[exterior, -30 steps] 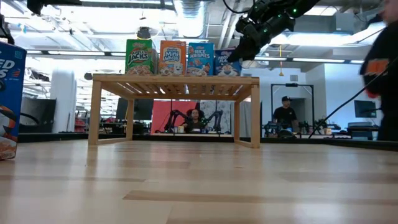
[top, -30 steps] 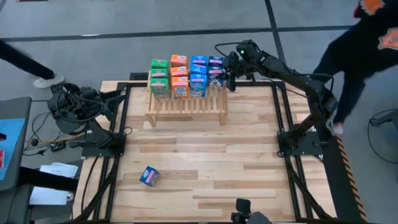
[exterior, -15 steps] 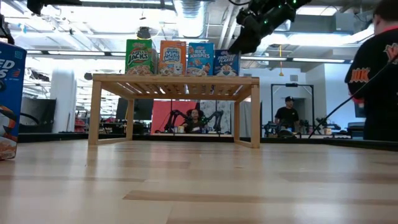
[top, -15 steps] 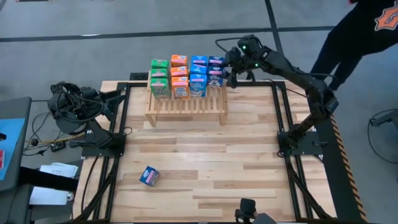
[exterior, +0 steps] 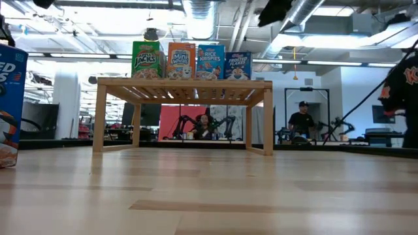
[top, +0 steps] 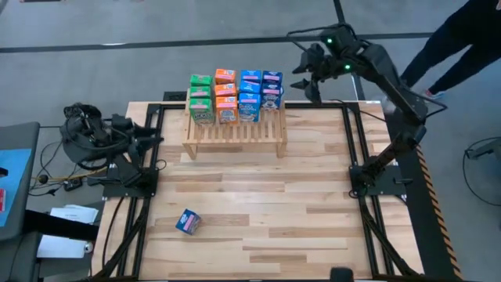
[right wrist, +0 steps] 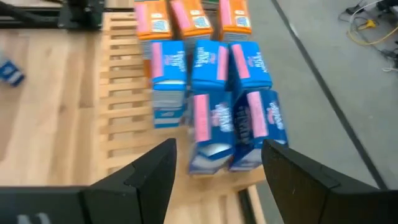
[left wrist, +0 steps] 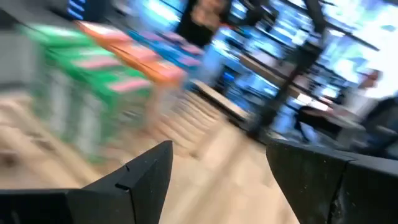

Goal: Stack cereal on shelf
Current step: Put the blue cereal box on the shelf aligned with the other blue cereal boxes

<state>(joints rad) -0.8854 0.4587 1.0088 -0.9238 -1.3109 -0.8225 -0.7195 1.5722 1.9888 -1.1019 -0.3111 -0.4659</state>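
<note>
Several cereal boxes point(top: 235, 95) in green, orange and blue stand in rows on the far part of the light-wood shelf point(top: 235, 139); the low view shows their fronts point(exterior: 189, 61) on the slatted top point(exterior: 183, 88). One blue box point(top: 188, 222) lies on the table near the front left, close to the low camera point(exterior: 8, 104). My right gripper point(top: 308, 82) hangs open and empty, high above and to the right of the blue boxes point(right wrist: 217, 118). My left gripper point(top: 153, 141) waits open at the table's left edge, facing the shelf point(left wrist: 217, 149).
Black frame rails point(top: 352, 141) run along both sides of the table. A person in dark clothes point(top: 470, 39) stands beyond the far right corner, and people sit in the room behind the shelf point(exterior: 300, 121). Bare wood point(top: 258, 204) lies between the shelf and the near edge.
My right gripper has risen from beside the rightmost dark blue box and drawn away toward the far right corner; the box stays upright on the shelf. My left gripper has turned a little in place. The person has walked along the far right.
</note>
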